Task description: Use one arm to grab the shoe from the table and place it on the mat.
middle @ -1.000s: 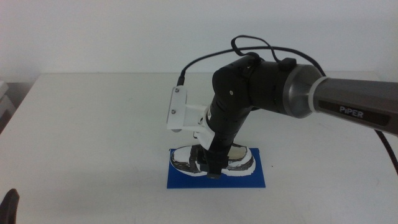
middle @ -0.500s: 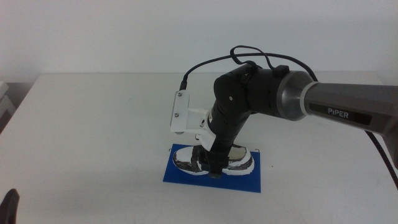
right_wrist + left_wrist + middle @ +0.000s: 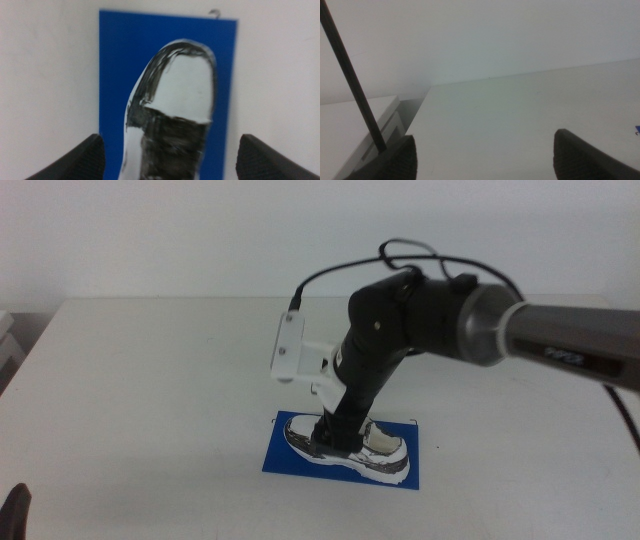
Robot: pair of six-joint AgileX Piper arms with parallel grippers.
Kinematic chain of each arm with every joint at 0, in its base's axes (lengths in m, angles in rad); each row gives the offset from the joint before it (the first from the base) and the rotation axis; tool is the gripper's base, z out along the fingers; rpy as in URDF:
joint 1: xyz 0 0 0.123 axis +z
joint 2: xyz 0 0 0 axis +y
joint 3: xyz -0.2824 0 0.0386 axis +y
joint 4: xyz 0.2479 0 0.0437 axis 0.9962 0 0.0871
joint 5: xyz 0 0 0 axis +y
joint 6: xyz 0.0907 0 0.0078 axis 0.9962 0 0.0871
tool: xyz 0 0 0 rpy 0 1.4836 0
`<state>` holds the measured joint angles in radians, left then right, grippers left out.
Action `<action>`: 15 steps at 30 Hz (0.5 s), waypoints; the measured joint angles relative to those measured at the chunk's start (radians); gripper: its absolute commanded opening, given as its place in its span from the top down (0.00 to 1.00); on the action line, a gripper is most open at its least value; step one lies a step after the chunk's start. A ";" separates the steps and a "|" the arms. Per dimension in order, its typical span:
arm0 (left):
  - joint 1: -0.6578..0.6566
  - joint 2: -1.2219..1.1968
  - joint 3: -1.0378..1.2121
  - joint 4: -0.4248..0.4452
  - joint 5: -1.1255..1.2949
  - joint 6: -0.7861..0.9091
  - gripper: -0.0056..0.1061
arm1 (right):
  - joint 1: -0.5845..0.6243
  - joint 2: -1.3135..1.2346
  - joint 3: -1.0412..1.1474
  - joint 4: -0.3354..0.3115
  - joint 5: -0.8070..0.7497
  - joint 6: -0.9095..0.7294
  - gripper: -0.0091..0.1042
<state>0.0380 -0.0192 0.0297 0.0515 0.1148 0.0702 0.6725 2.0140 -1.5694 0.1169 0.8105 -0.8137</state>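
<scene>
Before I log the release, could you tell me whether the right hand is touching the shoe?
Apart. The right wrist view shows the right hand open, blue mat showing between each jaw and the shoe.

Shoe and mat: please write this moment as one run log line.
shoe: on mat | right gripper: open over shoe | left gripper: open, waiting

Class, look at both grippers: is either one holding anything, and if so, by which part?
Nothing is held. The right gripper hangs open over the white-and-black sneaker on the deep blue mat, jaws apart and clear of it. The left gripper waits open, empty.
</scene>
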 measured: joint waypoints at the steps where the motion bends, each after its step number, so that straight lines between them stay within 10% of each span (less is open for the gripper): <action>1: 0.000 0.000 0.000 0.000 0.000 0.000 0.11 | 0.000 -0.018 0.000 0.000 0.000 0.003 0.28; 15: 0.000 0.000 0.000 0.000 0.000 0.000 0.11 | -0.182 -0.662 0.316 -0.027 -0.247 0.254 0.36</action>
<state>0.0380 -0.0192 0.0297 0.0515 0.1148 0.0702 0.4901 1.3521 -1.2530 0.0894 0.5639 -0.5597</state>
